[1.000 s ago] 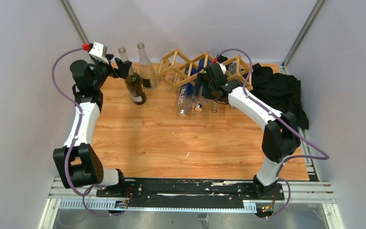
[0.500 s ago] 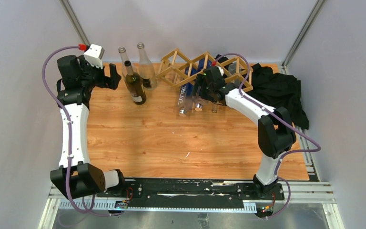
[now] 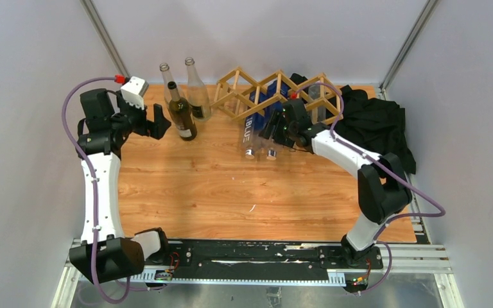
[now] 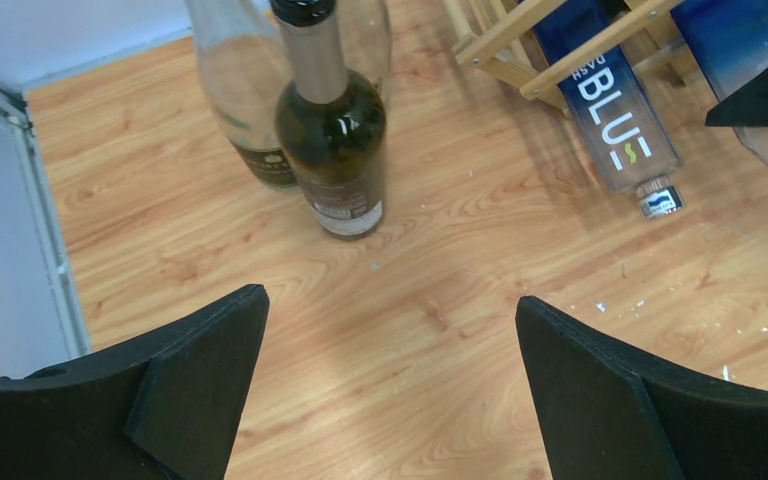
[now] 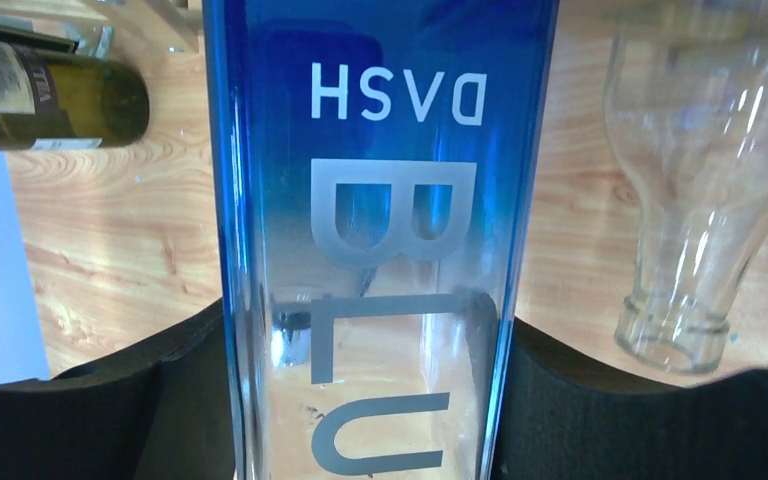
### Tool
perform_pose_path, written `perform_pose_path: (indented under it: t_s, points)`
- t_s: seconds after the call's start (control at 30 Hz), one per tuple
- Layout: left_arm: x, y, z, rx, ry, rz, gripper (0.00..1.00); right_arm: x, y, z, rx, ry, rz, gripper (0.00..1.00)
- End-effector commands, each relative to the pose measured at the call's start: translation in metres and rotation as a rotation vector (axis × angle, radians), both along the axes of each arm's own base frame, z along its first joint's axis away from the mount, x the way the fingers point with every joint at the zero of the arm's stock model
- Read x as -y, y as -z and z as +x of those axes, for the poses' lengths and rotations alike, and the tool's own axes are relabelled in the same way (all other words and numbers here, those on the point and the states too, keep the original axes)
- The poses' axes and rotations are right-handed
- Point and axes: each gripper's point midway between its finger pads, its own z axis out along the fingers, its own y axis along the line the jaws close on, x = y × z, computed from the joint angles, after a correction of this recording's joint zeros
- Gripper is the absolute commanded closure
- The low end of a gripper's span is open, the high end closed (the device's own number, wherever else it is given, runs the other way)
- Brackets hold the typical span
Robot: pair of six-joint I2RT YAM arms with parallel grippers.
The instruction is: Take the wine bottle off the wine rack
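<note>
The left claw hangs wide open near the standing dark wine bottle on the surface. Further right, the right claw pinches the blue DASH bottle lying in the wine rack. It would likely do best to firm its grip, then draw straight along the bottle's axis without snagging the rack.

I look down on a wooden table. Its top is warm orange-brown with wavy lines in the wood, and there are small white specks near the middle. Plain walls stand on three sides: a left wall, a far wall and a right wall. They are pale grey, a bit purple. A thin left metal post goes up the far left corner, and a right metal post goes up the far right one. Silver metal rails run along the near edge. The light is soft and even.
</note>
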Motion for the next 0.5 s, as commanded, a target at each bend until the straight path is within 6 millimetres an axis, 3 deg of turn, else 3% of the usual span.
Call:
perform_pose_path:
  t_s: [0.0, 0.17, 0.47]
  points:
    - [0.012, 0.007, -0.018, -0.022, 0.081, -0.002, 0.0, 0.004, -0.033, -0.009, 0.084, 0.026, 0.045, 1.0]
    - [0.02, 0.002, -0.027, 0.005, 0.139, 0.014, 0.0, -0.014, -0.047, -0.042, 0.107, -0.032, 0.065, 1.0]
    - [0.032, -0.004, -0.036, 0.054, 0.222, 0.038, 0.0, -0.024, -0.072, -0.112, 0.134, -0.105, 0.103, 1.0]
